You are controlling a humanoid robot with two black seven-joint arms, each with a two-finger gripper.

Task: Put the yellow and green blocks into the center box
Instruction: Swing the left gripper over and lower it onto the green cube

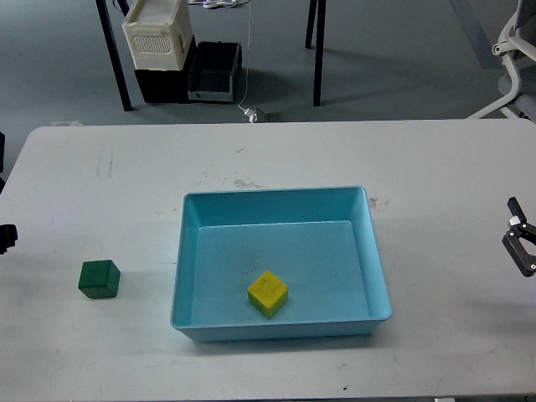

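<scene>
The yellow block (268, 293) lies inside the light blue box (375, 251) at the table's centre, near the box's front wall. The green block (100, 279) sits on the white table to the left of the box, clear of it. Of my left gripper only a small dark tip (4, 237) shows at the left edge, up and to the left of the green block; its fingers cannot be told apart. My right gripper (514, 228) is at the right edge, far from the box, open and empty.
The white table (276, 159) carries only the box and the green block. Beyond its far edge, on the floor, are a cream crate (157, 33), a black bin (214, 71), table legs and a chair base (515, 59).
</scene>
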